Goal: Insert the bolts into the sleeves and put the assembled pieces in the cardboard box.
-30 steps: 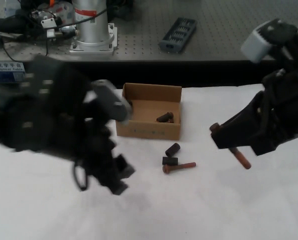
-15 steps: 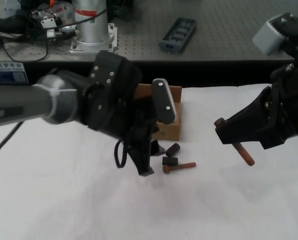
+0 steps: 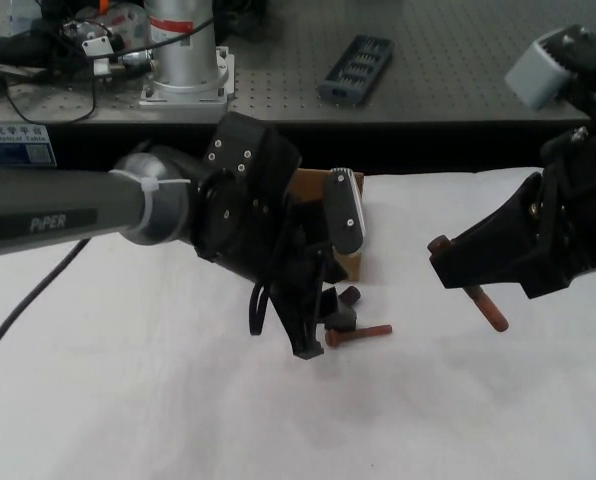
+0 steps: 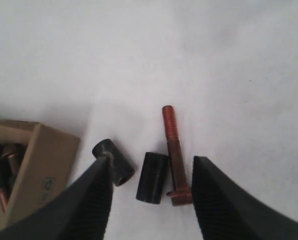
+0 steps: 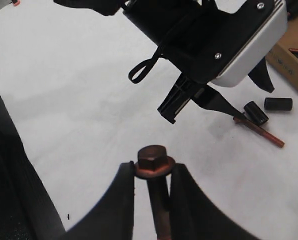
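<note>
— Hovering above the white worktop point(image 3: 128, 400), the left hand point(image 4: 153, 165) is released. Its two fingers are spread wide and grasp nothing.

— What lies under it?

— Between its fingers a short black sleeve point(image 4: 153, 177) lies on its side. Just beside this sleeve, toward one finger, lies a copper bolt point(image 4: 175, 155). Its head is near that finger's tip and its thread points away from the hand. A second sleeve point(image 4: 116, 162) lies at the tip of the other finger, partly hidden behind it.

— And the cardboard box?

— The cardboard box point(image 4: 46, 170) stands near the hand, outside that same finger. Inside I see dark pieces with copper ends, but I cannot tell them clearly.

— Where is the right hand?

— The right hand point(image 5: 154, 172) is raised above the worktop, well apart from the left hand. It is clenched on a second bolt point(image 5: 154, 161). The fingers press the shank just under the six-sided head. In the high view the shank hangs tilted out of the hand, clear of the worktop.
</note>
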Action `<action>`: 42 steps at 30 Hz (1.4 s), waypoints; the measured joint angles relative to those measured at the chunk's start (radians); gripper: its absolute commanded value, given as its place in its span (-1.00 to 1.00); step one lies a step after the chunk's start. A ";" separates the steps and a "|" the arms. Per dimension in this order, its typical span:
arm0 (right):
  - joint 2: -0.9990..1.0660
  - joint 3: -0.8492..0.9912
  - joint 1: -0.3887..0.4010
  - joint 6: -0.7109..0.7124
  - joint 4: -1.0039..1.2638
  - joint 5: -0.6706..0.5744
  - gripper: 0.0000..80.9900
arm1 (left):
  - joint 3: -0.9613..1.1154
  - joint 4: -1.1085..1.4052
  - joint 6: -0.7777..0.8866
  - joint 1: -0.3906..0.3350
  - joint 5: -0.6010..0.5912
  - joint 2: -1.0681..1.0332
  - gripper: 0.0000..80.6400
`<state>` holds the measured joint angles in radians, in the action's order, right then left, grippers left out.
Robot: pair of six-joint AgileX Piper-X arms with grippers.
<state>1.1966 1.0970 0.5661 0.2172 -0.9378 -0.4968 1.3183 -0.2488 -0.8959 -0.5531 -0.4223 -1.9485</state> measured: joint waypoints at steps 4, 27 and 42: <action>0.000 0.000 0.000 0.000 0.000 0.000 -0.93 | 0.008 -0.006 -0.026 0.000 0.000 -0.028 -0.11; 0.000 -0.002 0.000 0.000 0.000 -0.027 -0.93 | 0.062 0.051 -0.047 0.000 0.053 -0.121 -0.11; -0.005 -0.002 0.000 0.000 0.000 -0.030 -0.93 | 0.077 -0.057 -0.076 0.016 -0.007 -0.122 -0.22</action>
<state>1.1912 1.0949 0.5661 0.2172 -0.9378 -0.5265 1.3949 -0.3057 -0.9717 -0.5370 -0.4294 -2.0700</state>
